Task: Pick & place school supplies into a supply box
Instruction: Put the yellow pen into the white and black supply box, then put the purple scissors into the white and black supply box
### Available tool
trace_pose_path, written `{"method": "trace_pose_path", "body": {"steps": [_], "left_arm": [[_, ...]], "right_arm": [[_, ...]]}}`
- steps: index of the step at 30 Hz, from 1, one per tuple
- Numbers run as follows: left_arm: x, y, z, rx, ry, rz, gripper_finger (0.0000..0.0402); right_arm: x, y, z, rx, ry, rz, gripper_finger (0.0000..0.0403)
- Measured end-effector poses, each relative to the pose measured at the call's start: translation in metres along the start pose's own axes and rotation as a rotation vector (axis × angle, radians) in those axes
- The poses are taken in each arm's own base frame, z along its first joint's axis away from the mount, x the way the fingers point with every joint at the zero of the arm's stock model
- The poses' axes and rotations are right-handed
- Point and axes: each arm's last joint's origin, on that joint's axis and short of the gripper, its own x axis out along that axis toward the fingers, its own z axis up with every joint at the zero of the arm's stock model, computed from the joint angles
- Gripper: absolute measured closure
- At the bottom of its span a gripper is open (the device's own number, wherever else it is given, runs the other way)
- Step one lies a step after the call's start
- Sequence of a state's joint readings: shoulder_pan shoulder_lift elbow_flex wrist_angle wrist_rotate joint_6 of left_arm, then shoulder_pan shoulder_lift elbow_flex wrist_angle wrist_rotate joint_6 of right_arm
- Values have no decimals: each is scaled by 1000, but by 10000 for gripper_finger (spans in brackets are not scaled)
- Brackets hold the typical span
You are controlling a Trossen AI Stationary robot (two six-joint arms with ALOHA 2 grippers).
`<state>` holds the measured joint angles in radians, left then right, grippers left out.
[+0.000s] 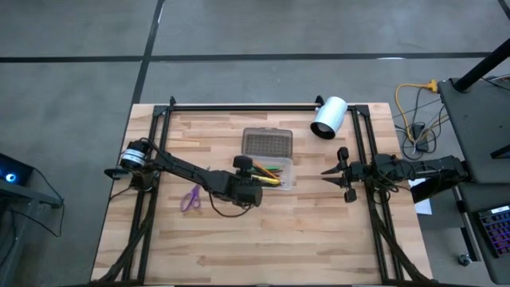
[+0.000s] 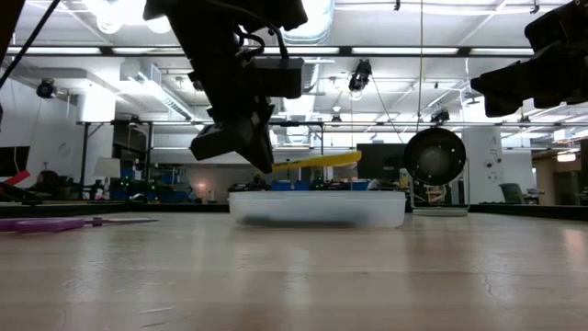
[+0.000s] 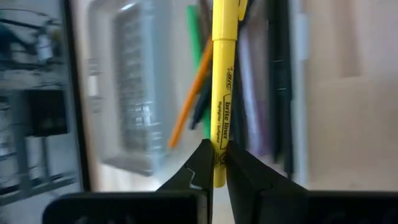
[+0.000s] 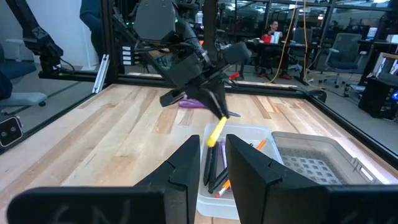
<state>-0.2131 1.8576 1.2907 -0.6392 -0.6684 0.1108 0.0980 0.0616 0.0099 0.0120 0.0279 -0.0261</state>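
Where wooden table (image 1: 319,231) meets dim workshop, purple scissors (image 1: 190,198).

You have a yellow highlighter pen (image 3: 221,93) clamped at its lower end in the left pincer (image 3: 216,163), tilted over the small clear plastic supply box (image 1: 285,180), whose open tray sits mid-worktop. Inside the tray lie a green pen (image 3: 194,43), an orange pencil (image 3: 189,99) and dark pens (image 4: 211,168). The grey dotted lid (image 1: 268,143) lies open behind it. Your purple-handled scissors (image 1: 190,198) lie flat on the worktop, well apart to the left.
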Motion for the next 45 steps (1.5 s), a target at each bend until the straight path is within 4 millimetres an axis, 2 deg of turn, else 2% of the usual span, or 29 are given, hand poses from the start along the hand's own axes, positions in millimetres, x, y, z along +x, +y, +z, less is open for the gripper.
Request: {"method": "trace_pose_path", "body": {"steps": [11,21,37,45], "left_arm": [[2,1,-2,5,14,48,390],[6,-1,-7,27,32,48,345],[1,3,-7,24,34,47,342],[-9,10,-12,-61,45,48,342]], "right_arm": [[0,0,0,0,0,0,335],[0,0,0,0,0,0,335],[0,0,0,0,0,0,335],[0,0,0,0,0,-1,335]]}}
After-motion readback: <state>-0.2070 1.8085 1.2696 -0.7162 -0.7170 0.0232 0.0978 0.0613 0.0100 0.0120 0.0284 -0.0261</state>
